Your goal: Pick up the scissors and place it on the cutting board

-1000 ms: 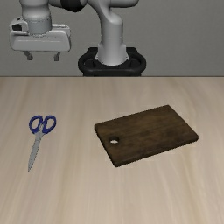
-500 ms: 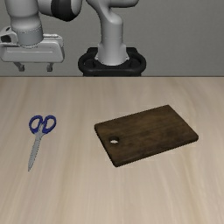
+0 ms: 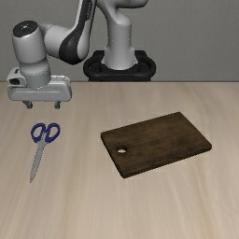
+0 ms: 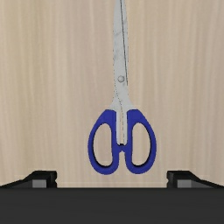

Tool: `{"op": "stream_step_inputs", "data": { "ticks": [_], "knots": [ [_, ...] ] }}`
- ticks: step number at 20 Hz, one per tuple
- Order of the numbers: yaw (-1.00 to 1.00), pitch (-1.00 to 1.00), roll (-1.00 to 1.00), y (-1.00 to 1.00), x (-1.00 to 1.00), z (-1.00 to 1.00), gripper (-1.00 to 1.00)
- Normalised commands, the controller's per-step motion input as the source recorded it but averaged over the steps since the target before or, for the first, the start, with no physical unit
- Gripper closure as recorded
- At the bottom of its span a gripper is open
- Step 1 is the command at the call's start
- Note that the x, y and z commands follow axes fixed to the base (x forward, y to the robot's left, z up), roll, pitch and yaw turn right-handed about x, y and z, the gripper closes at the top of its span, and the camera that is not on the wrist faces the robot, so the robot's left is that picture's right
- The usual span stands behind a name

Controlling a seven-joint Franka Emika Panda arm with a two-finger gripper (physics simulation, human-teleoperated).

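Observation:
Blue-handled scissors [image 3: 40,146] lie flat on the wooden table at the exterior view's left, blades pointing toward the front edge. My gripper [image 3: 39,110] hangs open just above their handles, fingers pointing down and not touching them. In the wrist view the scissors [image 4: 122,131] lie straight ahead of my gripper [image 4: 112,179], handle loops nearest the fingertips [image 4: 39,178] and the silver blades running away from them. The dark wooden cutting board [image 3: 156,142] lies at the exterior view's right, bare, with a hole near one corner.
The robot's black base [image 3: 119,67] stands at the far table edge behind the board. Light wooden tabletop [image 3: 93,196] stretches between the scissors and the board and along the front.
My hand has come down from high above the far left of the table to just over the scissors' handles. Scissors and board have not moved.

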Motion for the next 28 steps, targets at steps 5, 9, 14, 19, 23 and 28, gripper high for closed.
{"op": "stream_step_inputs", "data": {
  "ticks": [5,9,14,19,23,28],
  "knots": [
    [0.0,0.0,0.0,0.0,0.0,-1.0,-1.0],
    [0.0,0.0,0.0,0.0,0.0,-1.0,-1.0],
    [0.0,0.0,0.0,0.0,0.0,-0.2,1.0],
    [0.0,0.0,0.0,0.0,0.0,0.0,1.0],
    [0.0,0.0,0.0,0.0,0.0,0.25,1.0],
    [0.0,0.0,0.0,0.0,0.0,1.0,1.0]
  ]
}}
